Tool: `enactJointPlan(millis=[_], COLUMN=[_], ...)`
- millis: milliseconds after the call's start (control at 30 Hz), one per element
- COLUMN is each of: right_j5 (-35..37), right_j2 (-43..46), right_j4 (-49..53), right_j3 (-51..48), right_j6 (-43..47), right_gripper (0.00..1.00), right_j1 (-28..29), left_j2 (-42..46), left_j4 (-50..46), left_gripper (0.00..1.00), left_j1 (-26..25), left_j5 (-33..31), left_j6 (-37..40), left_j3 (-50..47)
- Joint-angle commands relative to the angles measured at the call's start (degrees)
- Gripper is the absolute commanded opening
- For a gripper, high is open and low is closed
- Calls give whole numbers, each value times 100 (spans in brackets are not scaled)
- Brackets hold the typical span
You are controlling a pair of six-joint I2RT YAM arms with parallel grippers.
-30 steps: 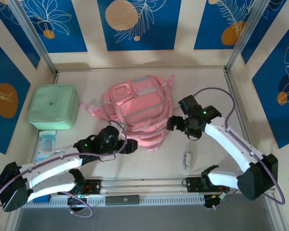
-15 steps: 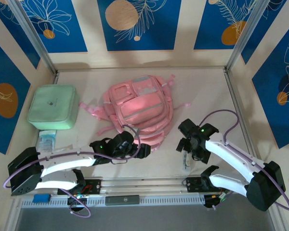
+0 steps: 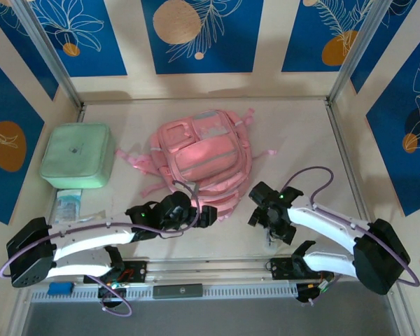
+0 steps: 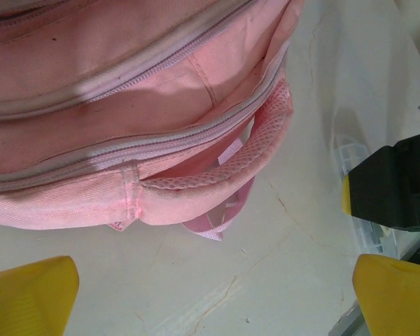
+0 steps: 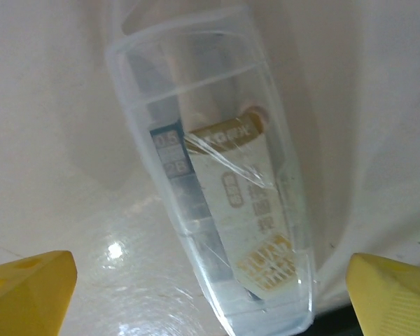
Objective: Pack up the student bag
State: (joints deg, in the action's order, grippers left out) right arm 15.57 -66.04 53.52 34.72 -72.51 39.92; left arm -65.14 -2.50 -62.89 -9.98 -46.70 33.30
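Table (image 3: 301, 140) carries student bag (image 3: 203, 164), flat, at centre. Left hand (image 3: 206, 215), wide open and empty, sits at the bag's near edge. Right hand (image 3: 269, 222), wide open, straddles 1 clear plastic case (image 5: 217, 210) on the table, near-right of the bag.

one each: backpack (image 3: 203, 157), green case (image 3: 77, 155), clear box (image 5: 217, 210), packet (image 3: 68, 206).

Just ahead of my left gripper (image 3: 208, 215) the student bag (image 3: 203, 164) blocks the middle of the table (image 3: 301, 140), the mint-green case (image 3: 77, 155) shuts off the far left, a clear plastic case (image 5: 217, 210) lies under my right gripper (image 3: 269, 227), and bare surface lies open to the bag's right.
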Motion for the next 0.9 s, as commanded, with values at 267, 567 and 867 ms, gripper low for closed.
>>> enactJointPlan(millis=[267,567,867], right_j5=[-25,499,76], right_j2=[-508,-1093,-1546], right_j4=[-619,202,-93], right_j3=[269,958,677], right_j6=[52,264,-283], right_gripper=[99,82,93], right_j1=[162,479,716], left_j2=[169,238,427], left_j4=[-241,-301,-403], left_gripper=[99,99,99], left_j1=[-31,-25,-8], left_j5=[-299,-420,-516], left_j6=[-61,-34,-11], left_j3=[-106,-113,-148])
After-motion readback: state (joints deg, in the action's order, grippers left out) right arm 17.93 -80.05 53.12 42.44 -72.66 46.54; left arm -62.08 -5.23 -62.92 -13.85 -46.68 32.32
